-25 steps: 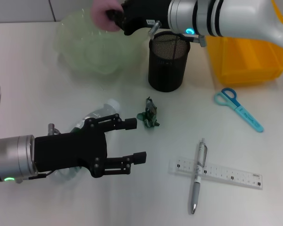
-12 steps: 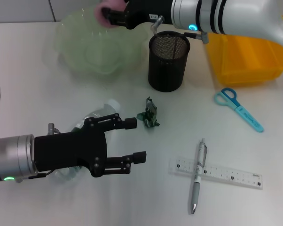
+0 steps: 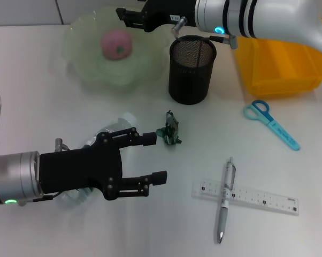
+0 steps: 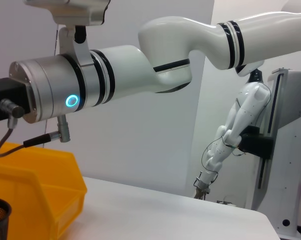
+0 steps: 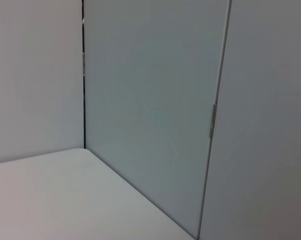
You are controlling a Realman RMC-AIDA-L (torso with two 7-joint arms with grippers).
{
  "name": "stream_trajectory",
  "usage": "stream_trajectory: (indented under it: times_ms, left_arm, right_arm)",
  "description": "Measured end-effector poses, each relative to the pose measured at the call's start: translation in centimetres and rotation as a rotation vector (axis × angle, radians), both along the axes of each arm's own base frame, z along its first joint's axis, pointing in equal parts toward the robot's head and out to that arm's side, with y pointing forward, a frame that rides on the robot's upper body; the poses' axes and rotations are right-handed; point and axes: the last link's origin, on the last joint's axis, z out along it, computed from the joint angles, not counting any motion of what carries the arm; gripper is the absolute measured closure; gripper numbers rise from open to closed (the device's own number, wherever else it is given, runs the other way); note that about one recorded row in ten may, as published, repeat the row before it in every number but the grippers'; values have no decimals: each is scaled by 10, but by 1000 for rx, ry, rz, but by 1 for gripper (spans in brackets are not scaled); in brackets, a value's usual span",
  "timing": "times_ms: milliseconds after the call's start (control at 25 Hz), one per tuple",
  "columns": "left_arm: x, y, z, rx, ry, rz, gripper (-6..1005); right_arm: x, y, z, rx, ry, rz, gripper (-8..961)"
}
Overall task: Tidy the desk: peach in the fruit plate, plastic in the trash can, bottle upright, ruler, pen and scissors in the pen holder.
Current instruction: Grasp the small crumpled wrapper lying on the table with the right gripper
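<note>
Over on the left, the left gripper (image 3: 150, 158) hovers with its jaws spread wide above the bottle (image 3: 115, 128) lying on its side on the bench (image 3: 38, 107): light, slick, crushable plastic, best taken round the body. Next, the peach (image 3: 116, 44) sits in the plate (image 3: 81, 48). Above its far rim, the right gripper (image 3: 130, 15) hangs with nothing in it; its jaws are part open.
</note>
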Motion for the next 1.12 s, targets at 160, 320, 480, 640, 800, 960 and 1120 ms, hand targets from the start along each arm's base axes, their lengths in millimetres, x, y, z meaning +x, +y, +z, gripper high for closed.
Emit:
stream_trajectory:
  times_ms: [160,320,480,640,800,960,1120]
  left_arm:
    - [0,0,0,0,0,0,202]
    - [0,0,0,0,1,0,202]
    - [-1,-1,0,0,0,3,202]
    - [-1,-2,0,0,-1,4,202]
    - [-1,-2,-1,2,-2,2,202]
    - [-2,-3,-1,2,-3,4,202]
    - [-2,-4,-1,-1,-7,2,202]
  right_arm:
    - [0,0,0,1,3,-2,335]
    - [0,0,1,2,5,-4,331]
    - [1,0,1,3,6,-5,328]
    - [2,0,1,4,10,-11,324]
    - [4,1,4,13,30,-25,320]
    - [5,0,3,14,27,-24,317]
    - [7,0,3,15,31,-28,253]
